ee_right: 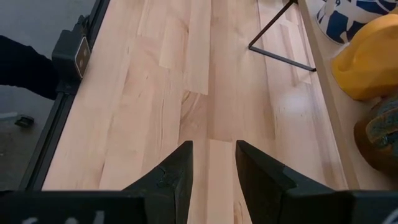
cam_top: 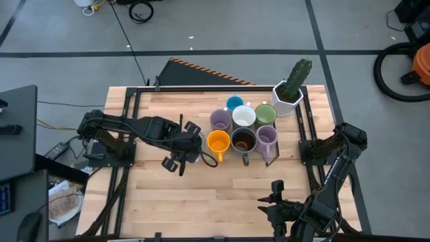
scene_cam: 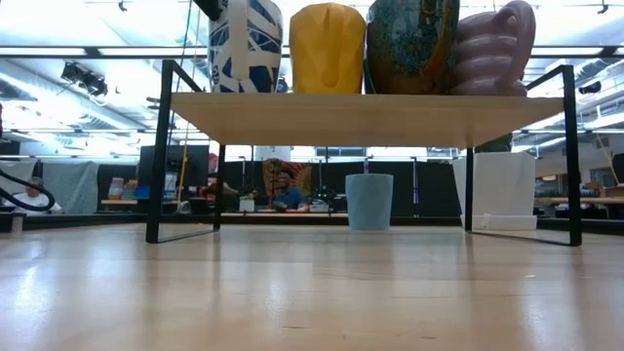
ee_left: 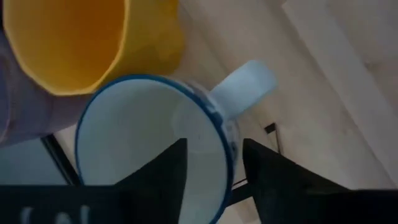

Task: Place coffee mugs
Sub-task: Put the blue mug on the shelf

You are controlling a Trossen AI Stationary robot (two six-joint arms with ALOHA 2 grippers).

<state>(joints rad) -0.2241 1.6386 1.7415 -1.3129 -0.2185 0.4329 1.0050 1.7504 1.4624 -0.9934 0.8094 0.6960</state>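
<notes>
A blue mug stands on the table behind a raised wooden shelf (scene_cam: pixel 370 117). Six mugs crowd the shelf: white (cam_top: pixel 243 116), green (cam_top: pixel 265 113), two lavender (cam_top: pixel 220 121) (cam_top: pixel 267 138), dark brown (cam_top: pixel 243 140) and orange (cam_top: pixel 218 142). My left gripper (cam_top: pixel 190 144) is letting go of an eighth mug, white with blue markings (scene_cam: pixel 246 44), at the shelf's left end beside the orange mug (ee_left: pixel 81 37). The gripper hides this mug in the high view. My right gripper (cam_top: pixel 272 195) waits open over the table's near right part, touching nothing. My left gripper (ee_left: pixel 214 146) straddles the white-and-blue mug's rim (ee_left: pixel 229 140), close to the handle (ee_left: pixel 249 84). One finger (ee_left: pixel 168 168) is inside the mug and the other (ee_left: pixel 267 174) outside. The fingers come from above, pointing down. The mug stands upright, its base on the shelf board (scene_cam: pixel 246 91).
A white hexagonal cactus pot (cam_top: pixel 289 94) stands at the shelf's far right corner. The shelf rests on thin black metal legs (scene_cam: pixel 156 156), with open room beneath it. Bare wooden table (cam_top: pixel 201 195) lies near the front edge. A person (scene_cam: pixel 285 190) sits in the room beyond.
</notes>
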